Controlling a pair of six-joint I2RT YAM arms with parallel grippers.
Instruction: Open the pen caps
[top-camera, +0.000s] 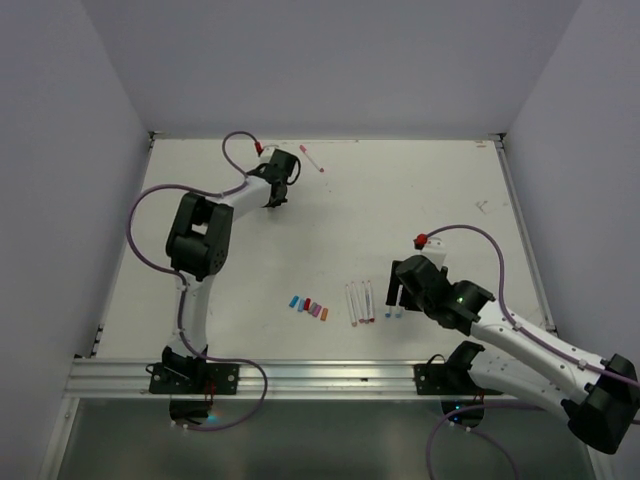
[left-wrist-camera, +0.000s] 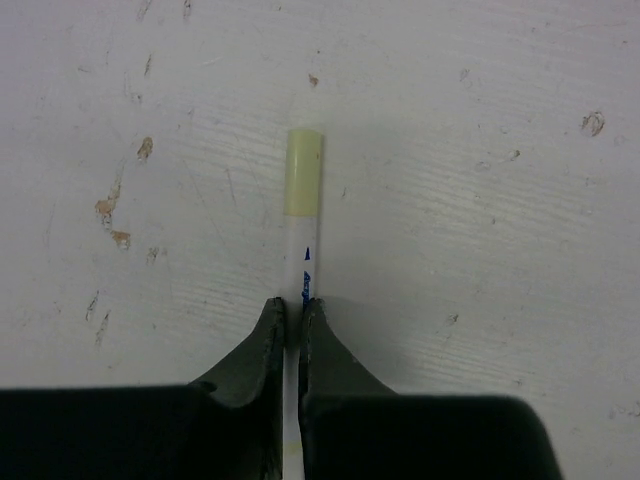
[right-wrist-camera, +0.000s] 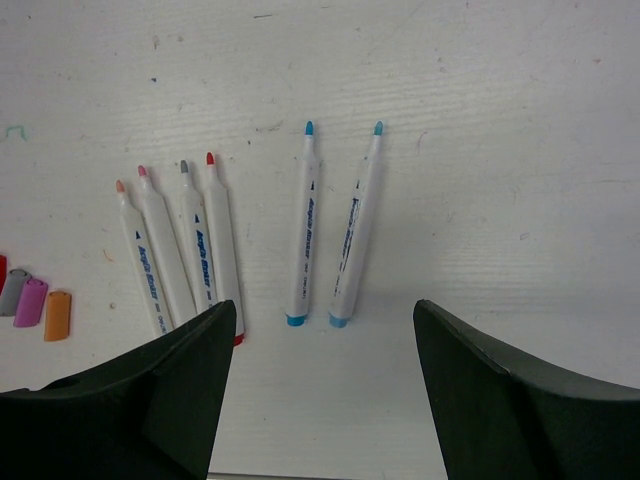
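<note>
My left gripper (left-wrist-camera: 293, 305) is shut on a white pen (left-wrist-camera: 302, 262) that lies on the table, its pale yellow cap (left-wrist-camera: 303, 172) on and pointing away from the fingers. In the top view this gripper (top-camera: 277, 196) is left of centre, toward the back of the table. My right gripper (right-wrist-camera: 325, 320) stands open and empty just above the blunt ends of two uncapped blue-tipped pens (right-wrist-camera: 327, 230). Several more uncapped pens (right-wrist-camera: 180, 245) lie to their left. Loose pen caps (top-camera: 308, 306) lie in a short row left of the pens, with a pink cap (right-wrist-camera: 30, 301) and an orange cap (right-wrist-camera: 57, 315) at the right wrist view's left edge.
Another white pen with red ends (top-camera: 311, 159) lies near the back wall, right of the left gripper. A raised rim (top-camera: 520, 220) bounds the white table (top-camera: 400, 200), and the aluminium rail (top-camera: 300, 375) runs along the near edge. Purple cables loop over both arms.
</note>
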